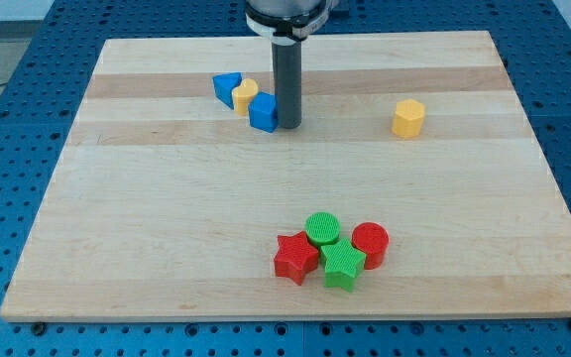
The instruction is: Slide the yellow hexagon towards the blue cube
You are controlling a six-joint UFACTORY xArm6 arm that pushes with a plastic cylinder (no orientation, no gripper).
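The yellow hexagon sits alone on the wooden board at the view's upper right. The blue cube sits at the upper middle, touching a small yellow block on its upper left. A second blue block, wedge-like, lies just left of that yellow block. My tip rests on the board right beside the blue cube's right side, touching or nearly touching it. The hexagon is well to the right of my tip, about a quarter of the board's width away.
A cluster sits at the view's lower middle: a red star, a green cylinder, a green star and a red cylinder. The board lies on a blue perforated table.
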